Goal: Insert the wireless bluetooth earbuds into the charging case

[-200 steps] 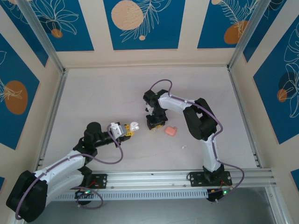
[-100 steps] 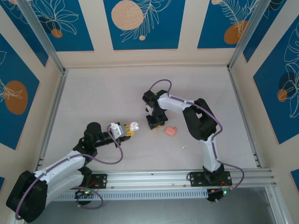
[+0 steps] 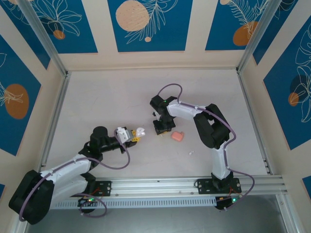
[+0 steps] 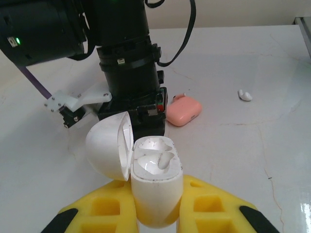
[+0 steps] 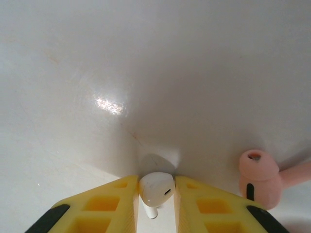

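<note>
Earbud (image 5: 156,188) pinched in right gripper (image 5: 155,181), stem half-hidden; left gripper (image 4: 156,188) clamps open case (image 4: 154,204).

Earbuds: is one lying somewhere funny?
Yes. One white earbud lies alone on the table, apart from the pink case and from the open white case held in the left fingers.
</note>
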Tool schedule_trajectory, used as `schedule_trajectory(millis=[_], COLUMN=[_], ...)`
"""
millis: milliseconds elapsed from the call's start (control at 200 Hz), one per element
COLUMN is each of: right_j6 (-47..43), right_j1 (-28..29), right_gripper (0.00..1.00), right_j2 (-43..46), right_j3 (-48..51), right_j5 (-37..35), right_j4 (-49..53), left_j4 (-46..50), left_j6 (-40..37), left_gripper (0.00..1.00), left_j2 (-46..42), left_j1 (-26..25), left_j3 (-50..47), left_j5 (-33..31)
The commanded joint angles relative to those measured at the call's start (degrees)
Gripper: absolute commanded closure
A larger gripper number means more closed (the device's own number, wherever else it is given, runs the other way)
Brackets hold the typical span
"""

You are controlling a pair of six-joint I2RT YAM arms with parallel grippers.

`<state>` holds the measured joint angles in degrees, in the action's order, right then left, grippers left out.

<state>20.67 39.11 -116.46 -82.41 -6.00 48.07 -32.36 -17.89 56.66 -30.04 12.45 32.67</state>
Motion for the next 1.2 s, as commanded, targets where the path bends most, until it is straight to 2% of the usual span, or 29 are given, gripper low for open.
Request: schedule_trajectory(millis=[0,655,915,1195], right_j6=[2.05,8.76,11.79,12.29], right_j1=[0.70,-0.52,-1.14,-1.14], right_gripper=[0.76,0.76,0.76,0.77], right_j2=[3.25,15.26,20.51,26.11], right_j3=[1.74,17.12,23.84,28.46], right_j5=[0.86,3.71,6.43,5.21], right_j4=[-3.66,-28.79,-41.17,-48.09], left_j4=[-5.77,-29.42,-48.01,-48.24], left_j6=[1.32,7.71,12.60,12.54], left_gripper=[0.83,0.86,0.87,0.88], left_j2=[2.28,22.66,33.72,34.94], left_j1=[-0.63,-0.80,-0.90,-1.33], left_j3=[-1.14,0.08,-1.17,0.28], left_j5=[-0.83,-3.81,-6.24,-7.45])
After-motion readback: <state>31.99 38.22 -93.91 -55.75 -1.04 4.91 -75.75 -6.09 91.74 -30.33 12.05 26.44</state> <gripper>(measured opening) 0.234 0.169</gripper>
